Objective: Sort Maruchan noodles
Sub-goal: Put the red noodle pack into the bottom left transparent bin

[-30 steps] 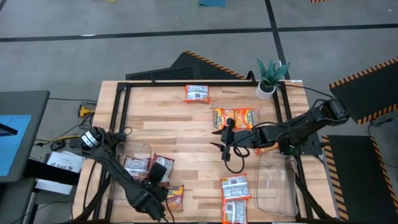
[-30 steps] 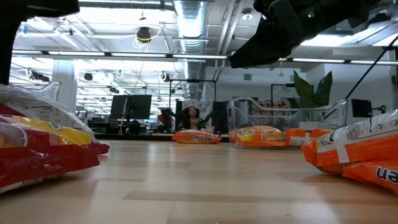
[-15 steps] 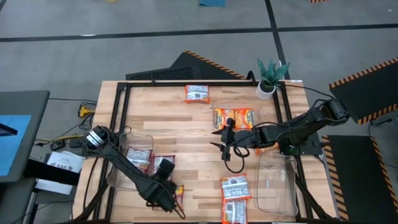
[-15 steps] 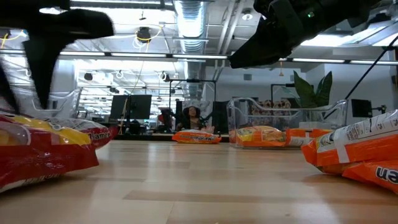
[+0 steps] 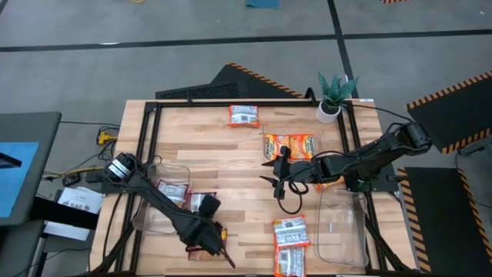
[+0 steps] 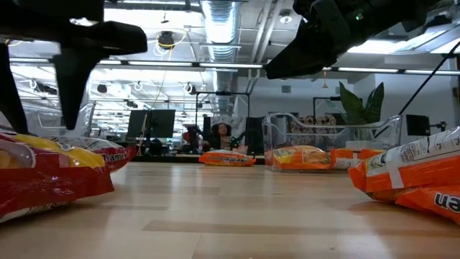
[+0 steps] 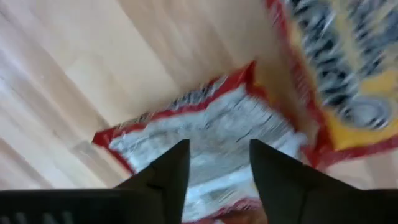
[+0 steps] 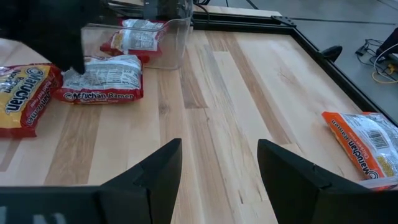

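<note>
My left gripper (image 7: 217, 165) is open, pointing steeply down at the near left of the table (image 5: 209, 232). Its fingers stand over a white-and-red noodle packet (image 7: 205, 127), which lies flat on the wood (image 8: 102, 79). A dark red and yellow packet (image 5: 218, 238) lies flat beside it, toward the near edge. Another packet (image 5: 173, 191) lies in the clear left bin (image 5: 147, 219). Orange packets lie at the far middle (image 5: 244, 115), at centre (image 5: 277, 145) and at the near edge (image 5: 290, 232). My right gripper (image 5: 269, 173) hangs open over the table's middle. My left gripper comes at the white-and-red packet from above, slanting, with one finger (image 8: 77, 65) down at the packet's end (image 8: 69, 78) that faces the dark red packet. I cannot tell whether the finger touches it. The packet lies flat on the table.
A clear bin (image 5: 342, 231) stands at the near right, below my right arm. A potted green plant (image 5: 334, 96) stands at the far right corner. A black frame (image 5: 150, 138) runs around the tabletop. Bare wood (image 5: 238, 200) lies between the two grippers.
My left gripper has moved a little toward the table's right, coming to stand over the two loose packets. In the low view the white packet, earlier raised over the dark red one, now lies lower.
</note>
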